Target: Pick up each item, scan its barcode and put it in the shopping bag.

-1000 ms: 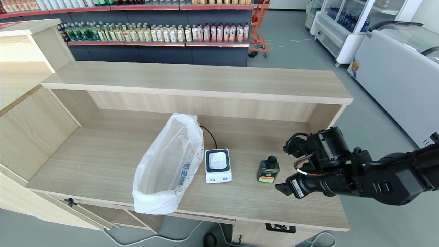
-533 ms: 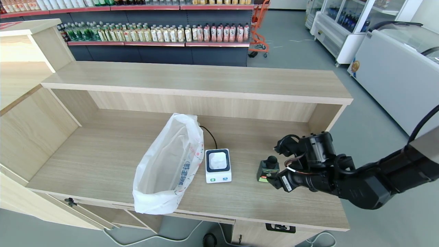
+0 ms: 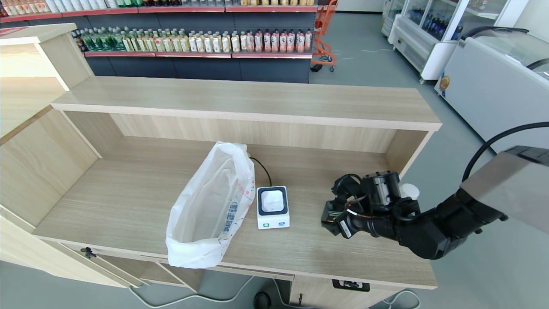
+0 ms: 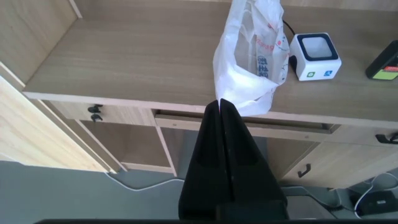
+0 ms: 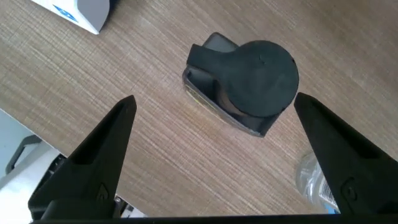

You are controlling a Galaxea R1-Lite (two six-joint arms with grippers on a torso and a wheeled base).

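From the head camera I see the shopping bag lying open on the counter. The scanner is just beside it on the right. The dark bottle stands further right, partly covered by the right gripper above it. In the left wrist camera, the left gripper has its fingers pressed together with nothing between them, in front of the counter edge. In the right wrist camera, the jaws are spread wide, one at each side of the bottle's black cap, not touching it
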